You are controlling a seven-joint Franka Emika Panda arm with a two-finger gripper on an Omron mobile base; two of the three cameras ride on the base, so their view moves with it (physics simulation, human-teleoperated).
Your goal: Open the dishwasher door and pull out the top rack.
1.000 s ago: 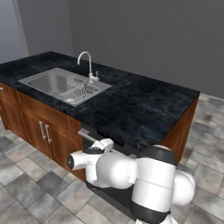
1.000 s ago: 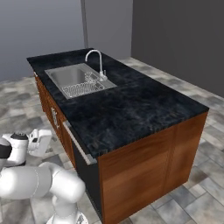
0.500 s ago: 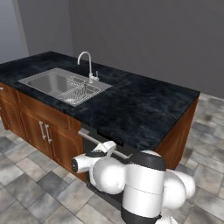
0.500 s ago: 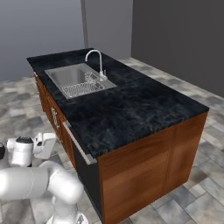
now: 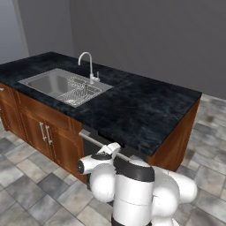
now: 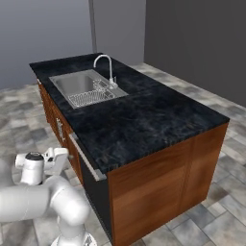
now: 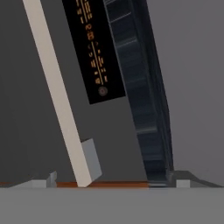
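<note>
White and dark-jointed, the tool (image 6: 56, 158) hangs low in front of the island with its jaws spread wide and nothing between them. In the left base view the tool (image 5: 111, 150) sits just below the bar handle (image 5: 103, 146), close to it; whether it touches the bar is hard to say from here, as the arm's own bulk covers much of that spot.

The hand view looks along the dishwasher door (image 7: 43, 144) from very near: its pale bar handle (image 7: 57, 96) runs slantwise across the frame, ending in a grey bracket (image 7: 92, 159), with a black control strip (image 7: 94, 48) bearing orange marks beside it and the dark marbled edge of the counter (image 7: 140, 87) beyond.

From the right base view the dishwasher door (image 6: 93, 190) is a dark panel shut flush under the counter (image 6: 144, 120) — the silver handle (image 6: 84, 156) runs along its top edge. The top rack lies behind the closed panel.

To one side of the door stand brown wooden cabinet doors (image 5: 44, 132) with short vertical handles; on the other, a wooden end panel (image 6: 168, 187). Up on the counter, well apart from the tool, a steel sink (image 5: 57, 84) holds a small wire grid (image 5: 79, 92), with a curved tap (image 5: 88, 64) behind it. Grey stone tiles (image 5: 26, 190) cover the floor — grey walls (image 5: 154, 39) stand behind.
</note>
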